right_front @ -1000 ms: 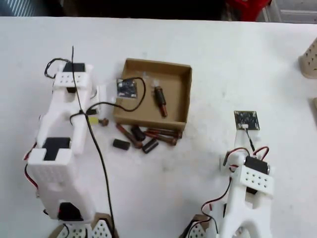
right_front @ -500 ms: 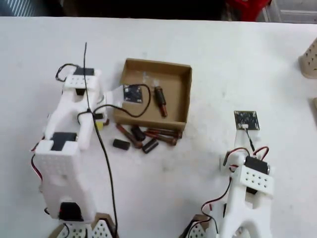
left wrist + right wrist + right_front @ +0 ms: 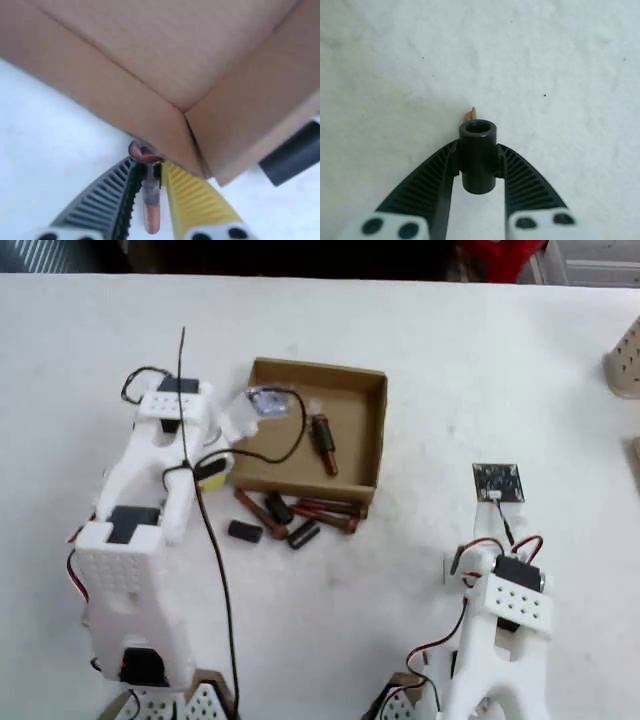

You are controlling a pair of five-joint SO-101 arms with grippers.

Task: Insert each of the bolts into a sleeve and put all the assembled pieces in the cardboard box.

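Left jaws grip bolt (image 3: 151, 197) lengthwise — head toward cardboard box (image 3: 150, 50); right jaws clasp sleeve (image 3: 478, 160).

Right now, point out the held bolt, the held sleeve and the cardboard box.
held bolt (image 3: 152, 212): left wrist view, on its shank.
held sleeve (image 3: 478, 167): right wrist view, on its side wall.
cardboard box (image 3: 380, 435): high view, on its right wall.

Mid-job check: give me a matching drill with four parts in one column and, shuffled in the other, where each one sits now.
Column one
1 clamped bolt
2 clamped sleeve
3 assembled piece
4 loose sleeve

Column two
a inside the cardboard box
b in the right pincer
c lying on the table
d in the left pincer

Pairs: 1-d, 2-b, 3-a, 4-c
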